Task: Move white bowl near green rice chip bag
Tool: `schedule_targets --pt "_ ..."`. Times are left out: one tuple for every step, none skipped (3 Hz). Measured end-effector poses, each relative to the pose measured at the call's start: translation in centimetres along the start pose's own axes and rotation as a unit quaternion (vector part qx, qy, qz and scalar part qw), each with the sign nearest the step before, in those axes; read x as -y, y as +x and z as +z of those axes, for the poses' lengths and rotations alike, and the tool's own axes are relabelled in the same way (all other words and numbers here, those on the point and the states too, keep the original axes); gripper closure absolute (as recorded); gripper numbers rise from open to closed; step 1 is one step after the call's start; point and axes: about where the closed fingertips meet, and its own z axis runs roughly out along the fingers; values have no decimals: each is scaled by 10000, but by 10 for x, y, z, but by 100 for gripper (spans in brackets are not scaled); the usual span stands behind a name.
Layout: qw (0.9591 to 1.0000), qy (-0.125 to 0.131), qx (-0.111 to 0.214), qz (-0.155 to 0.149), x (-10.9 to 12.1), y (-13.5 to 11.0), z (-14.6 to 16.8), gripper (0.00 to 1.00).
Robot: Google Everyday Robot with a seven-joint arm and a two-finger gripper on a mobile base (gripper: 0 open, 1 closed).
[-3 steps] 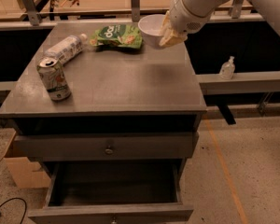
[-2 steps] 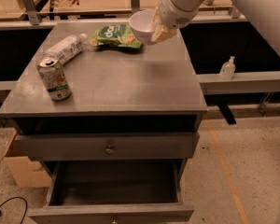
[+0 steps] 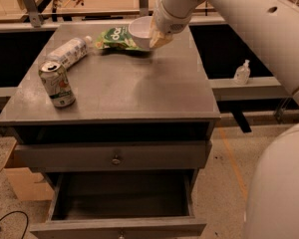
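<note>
The counter (image 3: 139,93) lies bare across its broad middle and front, below the claw, out to the front and right edges. The claw (image 3: 158,38) pinches the right rim of the white bowl (image 3: 141,30), which has travelled leftward since a second ago and now overlaps the right end of the green rice chip bag (image 3: 115,37). Far left of the claw a drink can (image 3: 58,83) stands upright near the front-left edge, with a clear bottle (image 3: 69,52) on its side behind it.

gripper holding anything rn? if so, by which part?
Yes. The gripper grips the white bowl by its rim, on the side away from the green rice chip bag.
</note>
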Motion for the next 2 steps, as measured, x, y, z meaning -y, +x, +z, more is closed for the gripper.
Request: schedule_targets --pt "9995 -161 229 146 5 0 29 50" --pt "9987 -272 362 247 6 1 47 26"
